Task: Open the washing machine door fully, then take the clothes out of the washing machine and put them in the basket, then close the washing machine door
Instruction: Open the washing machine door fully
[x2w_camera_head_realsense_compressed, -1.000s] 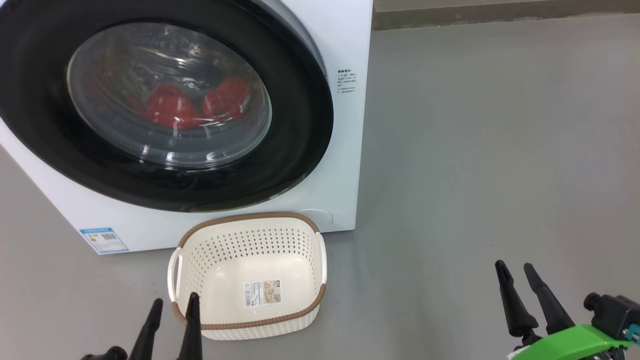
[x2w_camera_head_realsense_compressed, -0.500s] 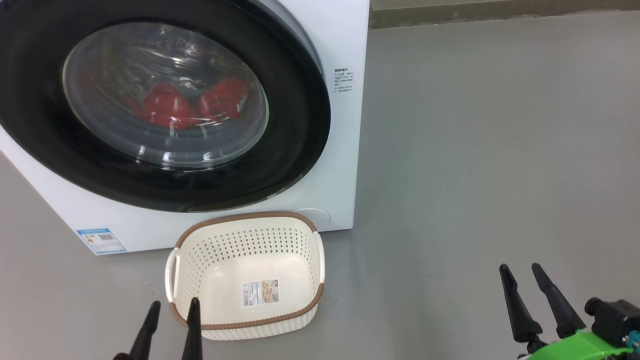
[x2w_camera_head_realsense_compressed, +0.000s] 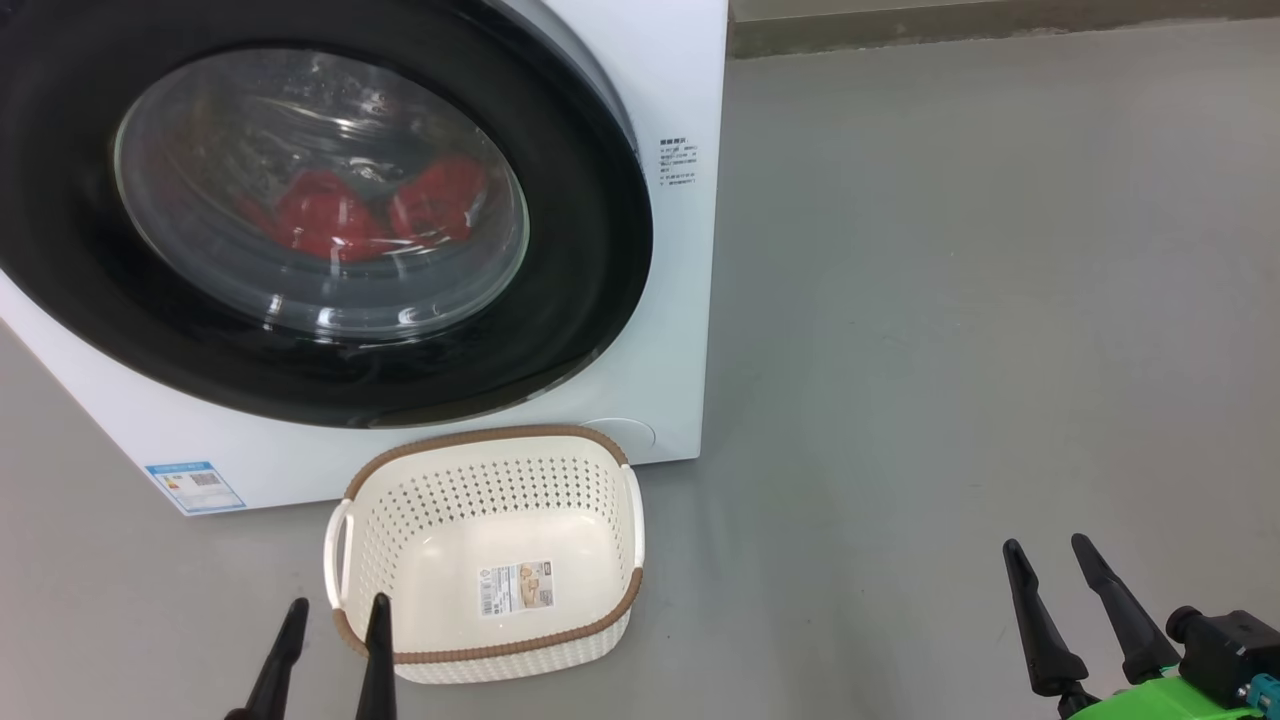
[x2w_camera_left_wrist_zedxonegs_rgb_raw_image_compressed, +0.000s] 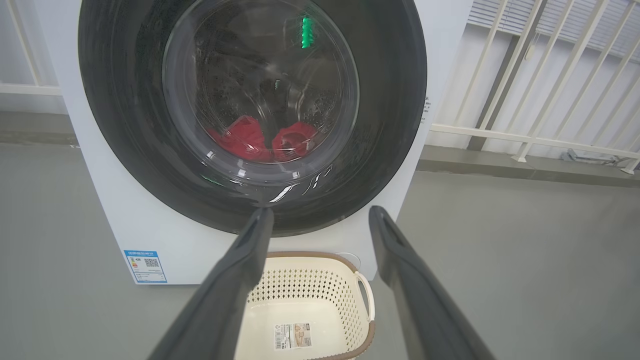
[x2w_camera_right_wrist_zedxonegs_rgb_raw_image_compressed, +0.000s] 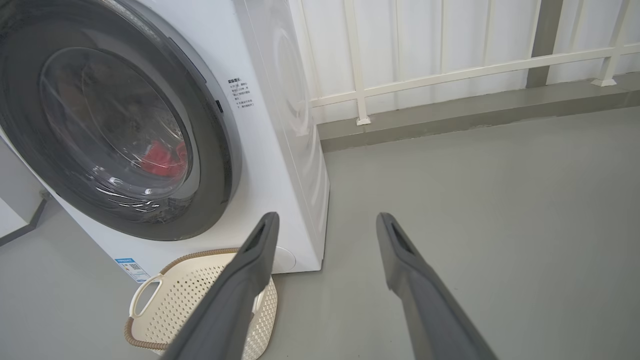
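The white washing machine (x2w_camera_head_realsense_compressed: 670, 300) stands at the upper left with its black-rimmed round door (x2w_camera_head_realsense_compressed: 590, 260) shut. Red clothes (x2w_camera_head_realsense_compressed: 340, 215) lie in the drum behind the glass, also seen as clothes (x2w_camera_left_wrist_zedxonegs_rgb_raw_image_compressed: 260, 142) in the left wrist view. The cream basket (x2w_camera_head_realsense_compressed: 490, 470) with a brown rim sits empty on the floor in front of the machine, a paper label on its bottom. My left gripper (x2w_camera_head_realsense_compressed: 335, 605) is open just before the basket's near left corner. My right gripper (x2w_camera_head_realsense_compressed: 1045, 545) is open over bare floor at the lower right, well away from the machine.
Grey floor (x2w_camera_head_realsense_compressed: 950, 300) spreads wide to the right of the machine. A white railing (x2w_camera_right_wrist_zedxonegs_rgb_raw_image_compressed: 450, 75) on a low grey kerb runs behind it. A blue sticker (x2w_camera_head_realsense_compressed: 192, 485) marks the machine's lower left front.
The head view has shifted a little, so machine and basket sit slightly further left. The right gripper shows a bit lower in the picture. Door, clothes and basket are unmoved.
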